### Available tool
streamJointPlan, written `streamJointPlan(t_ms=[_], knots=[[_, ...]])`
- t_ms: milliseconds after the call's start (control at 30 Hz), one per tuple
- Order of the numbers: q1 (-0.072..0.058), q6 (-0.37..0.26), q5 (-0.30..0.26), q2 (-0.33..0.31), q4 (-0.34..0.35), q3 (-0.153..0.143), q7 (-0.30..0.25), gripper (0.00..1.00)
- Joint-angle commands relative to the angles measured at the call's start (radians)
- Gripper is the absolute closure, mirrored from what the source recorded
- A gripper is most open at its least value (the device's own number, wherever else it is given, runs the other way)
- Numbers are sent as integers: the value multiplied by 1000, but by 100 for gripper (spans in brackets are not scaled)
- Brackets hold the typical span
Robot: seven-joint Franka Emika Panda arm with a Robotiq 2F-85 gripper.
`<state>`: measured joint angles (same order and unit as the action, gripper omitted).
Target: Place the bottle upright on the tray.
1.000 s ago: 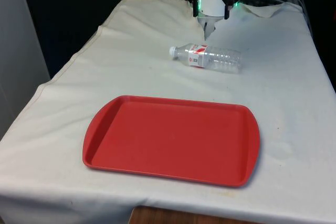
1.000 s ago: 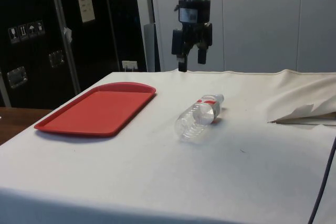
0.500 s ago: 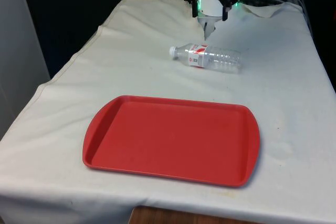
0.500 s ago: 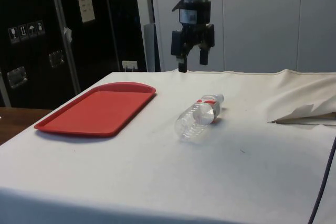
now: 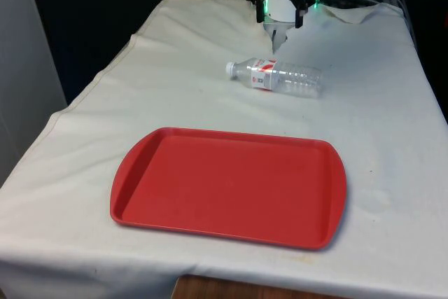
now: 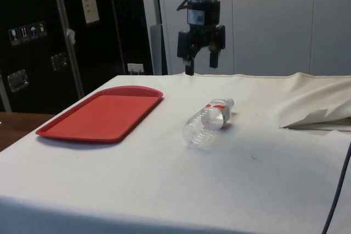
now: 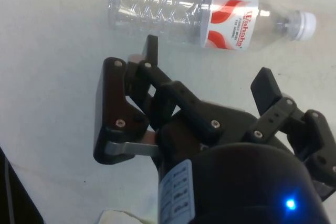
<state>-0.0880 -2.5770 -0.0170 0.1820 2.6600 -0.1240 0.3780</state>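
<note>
Change: black two-finger gripper not moved since earlier.
Fingers: spread, holding nothing.
Surface: clear plastic bottle lying on white cloth; red tray nearer.

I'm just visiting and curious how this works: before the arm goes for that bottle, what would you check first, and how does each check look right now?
1. End effector open: ok, its fingers stand apart.
2. End effector holding nothing: ok.
3. Bottle free to grab: ok, it lies on its side on the cloth, nothing touching it.
4. End effector lined up over the bottle: not ok, it hangs above the cloth beyond the bottle, apart from it.
5. Tray ready: ok, nothing lies on it.
6. Bottle cap closed: ok, the white cap is on.
</note>
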Motion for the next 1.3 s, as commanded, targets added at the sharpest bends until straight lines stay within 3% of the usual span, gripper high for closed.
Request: streamJointPlan(t_ms=[0,233,1267], knots=[[4,-9,5,0,1,2,15,0],[0,0,0,0,-1,0,33,0],[4,-6,3,0,-2,-1,182,0]])
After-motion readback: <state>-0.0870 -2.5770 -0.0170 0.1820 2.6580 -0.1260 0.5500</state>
